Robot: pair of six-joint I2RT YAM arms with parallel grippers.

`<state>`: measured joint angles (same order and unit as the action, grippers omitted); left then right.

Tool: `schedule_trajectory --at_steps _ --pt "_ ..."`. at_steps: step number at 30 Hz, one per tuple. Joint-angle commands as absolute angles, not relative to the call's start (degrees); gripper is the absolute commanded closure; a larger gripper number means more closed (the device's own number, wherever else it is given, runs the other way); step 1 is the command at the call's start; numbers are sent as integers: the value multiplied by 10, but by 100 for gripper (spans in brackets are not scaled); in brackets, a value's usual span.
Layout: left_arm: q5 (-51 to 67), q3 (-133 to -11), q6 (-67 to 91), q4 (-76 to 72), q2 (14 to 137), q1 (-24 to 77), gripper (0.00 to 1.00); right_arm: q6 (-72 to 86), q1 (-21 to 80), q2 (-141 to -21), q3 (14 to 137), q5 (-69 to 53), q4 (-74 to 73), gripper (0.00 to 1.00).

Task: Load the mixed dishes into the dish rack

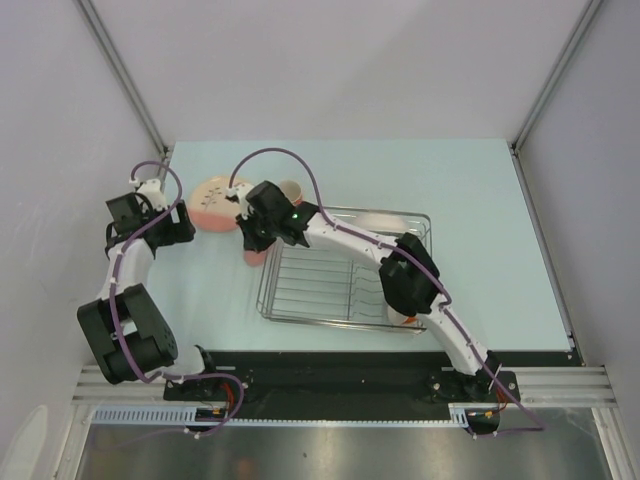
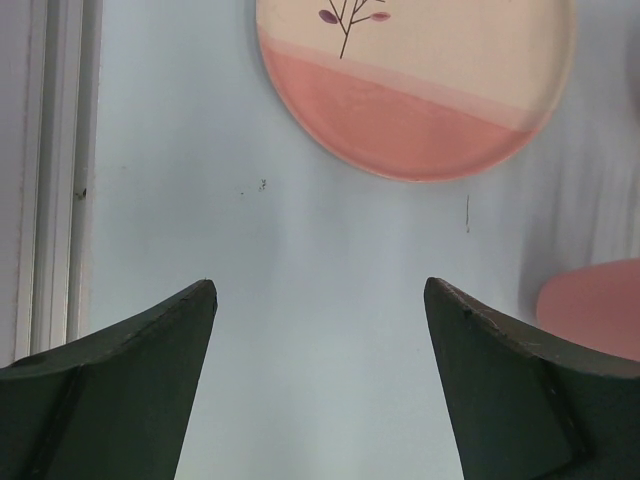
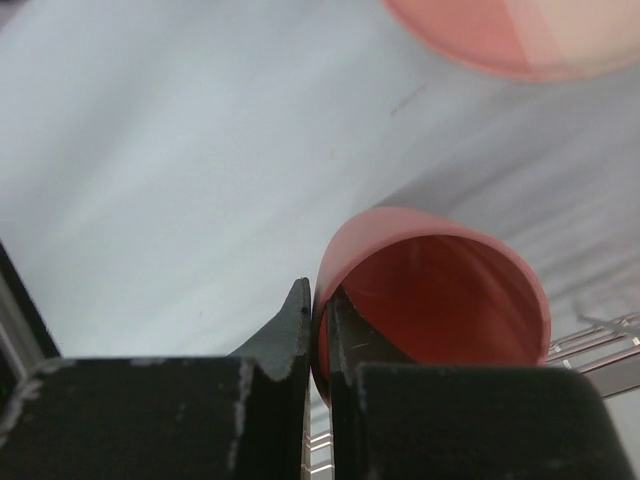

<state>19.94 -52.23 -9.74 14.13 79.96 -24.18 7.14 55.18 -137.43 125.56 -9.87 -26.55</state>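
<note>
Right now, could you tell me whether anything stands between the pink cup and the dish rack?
Nothing visible does. The right end effector pinches the cup by its rim, right at the left edge of the rack. The right arm's own forearm stretches above the rack and hides part of its inside.

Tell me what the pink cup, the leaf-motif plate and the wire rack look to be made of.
The pink cup looks like plastic or glazed ceramic: thin smooth wall, soft sheen, even colour. The leaf-motif plate seems glazed ceramic or melamine: satin surface, printed sprig, flat colour bands. The dish rack is metal wire, apparently chromed: thin bright bars.
</note>
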Motion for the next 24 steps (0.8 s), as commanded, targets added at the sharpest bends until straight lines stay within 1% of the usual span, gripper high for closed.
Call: schedule_trajectory --at_steps 1,5,9,12,16,17,18,19,21,22,23,24 --pt "215 -525 -111 144 781 -248 10 97 554 -1286 1138 -99 -315 100" --pt "215 -526 -117 149 778 -248 10 92 575 -1254 1082 -112 -311 100" --pt "213 -529 -115 150 780 -247 10 95 588 -1258 1079 -143 -309 100" --pt "214 -529 -114 150 776 -248 10 103 593 -1270 1100 -180 -299 100" --pt "215 -535 -113 156 778 -247 9 127 590 -1290 1173 -233 -287 100" --pt "218 -537 -110 159 778 -248 8 138 588 -1294 1212 -245 -281 100" --pt "224 -543 -108 163 778 -250 8 167 582 -1295 1229 -258 -270 100" --pt "247 -546 -104 170 775 -256 6 181 578 -1295 1244 -292 -262 100" --pt "279 -559 -93 178 775 -266 5 210 562 -1284 1260 -320 -232 100" --pt "323 -564 -88 189 775 -278 4 234 554 -1260 1258 -342 -222 100" --pt "344 -569 -87 195 774 -284 3 251 546 -1245 1249 -354 -207 100" --pt "362 -579 -86 201 773 -289 3 268 536 -1224 1208 -366 -168 100"
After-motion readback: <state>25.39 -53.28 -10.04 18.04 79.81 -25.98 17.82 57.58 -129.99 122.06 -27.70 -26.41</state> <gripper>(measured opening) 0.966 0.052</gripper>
